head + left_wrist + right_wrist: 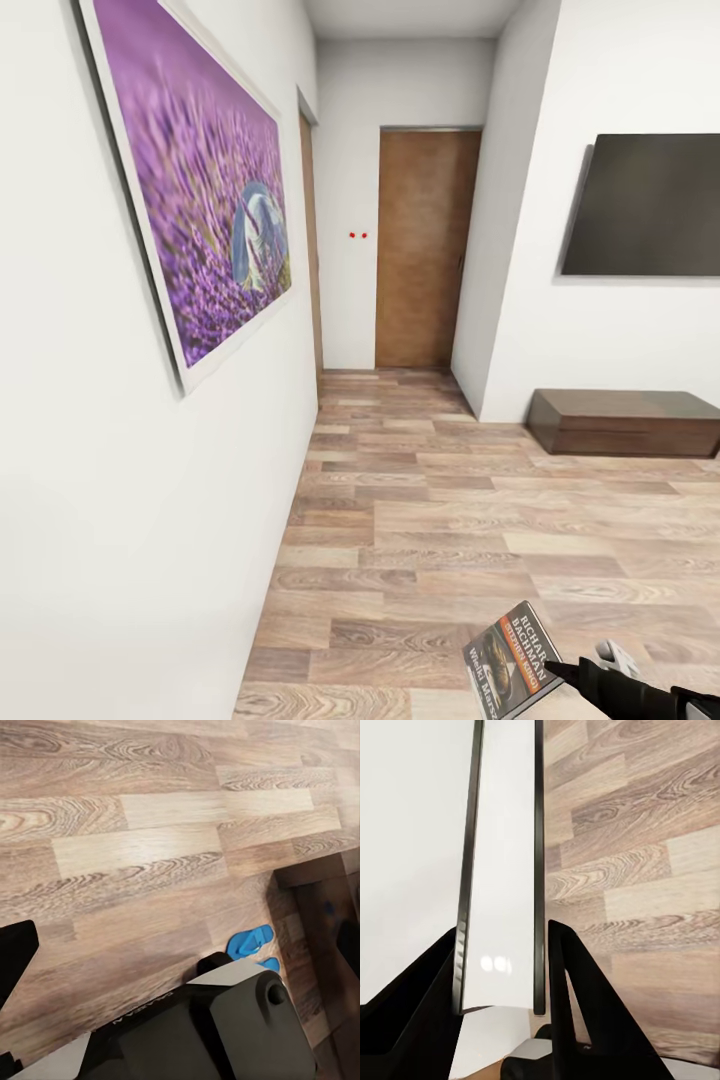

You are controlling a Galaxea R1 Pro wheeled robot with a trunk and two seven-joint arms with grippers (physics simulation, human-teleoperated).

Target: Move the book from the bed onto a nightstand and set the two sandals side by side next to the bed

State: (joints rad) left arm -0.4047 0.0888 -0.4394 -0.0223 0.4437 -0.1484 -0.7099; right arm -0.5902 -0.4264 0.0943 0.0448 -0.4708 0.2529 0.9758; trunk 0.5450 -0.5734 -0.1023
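Observation:
The book (515, 660), dark grey with an orange band and white "RICHARD BACHMAN" lettering, hangs tilted above the floor at the lower right of the head view. My right gripper (555, 672) is shut on its lower edge. In the right wrist view the book's white page edge (502, 870) stands between the two black fingers (574, 982). Two bright-blue sandals (251, 941) (270, 964) lie close together on the plank floor in the left wrist view, beside a dark brown wooden piece (322, 907). My left gripper (180, 952) is open and holds nothing.
I face a hallway with a brown door (425, 250) at its end. A purple painting (200, 190) hangs on the near left wall. A dark TV (650, 205) hangs at right above a long low dark-brown dresser (625, 420). My own grey body (210, 1027) shows below the left wrist.

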